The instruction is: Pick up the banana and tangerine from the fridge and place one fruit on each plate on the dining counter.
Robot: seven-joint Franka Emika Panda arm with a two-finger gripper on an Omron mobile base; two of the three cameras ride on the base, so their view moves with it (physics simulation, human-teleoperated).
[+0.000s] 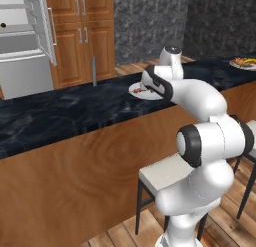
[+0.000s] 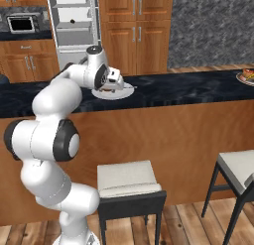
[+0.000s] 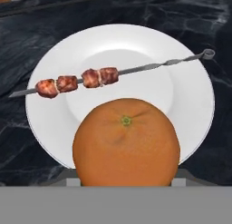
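One tangerine (image 3: pixel 126 143) over plate (image 3: pixel 190 96), kebab skewer (image 3: pixel 108 76), unlabelled

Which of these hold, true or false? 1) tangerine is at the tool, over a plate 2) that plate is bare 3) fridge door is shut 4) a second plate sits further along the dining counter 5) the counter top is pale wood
1) True. The tangerine sits at the tool, above the plate.
2) False. A meat skewer lies across it.
3) False. The fridge stands open, shelves showing.
4) True. Another plate with food sits further along the dining counter.
5) False. The top is dark marbled; only the front is wood.
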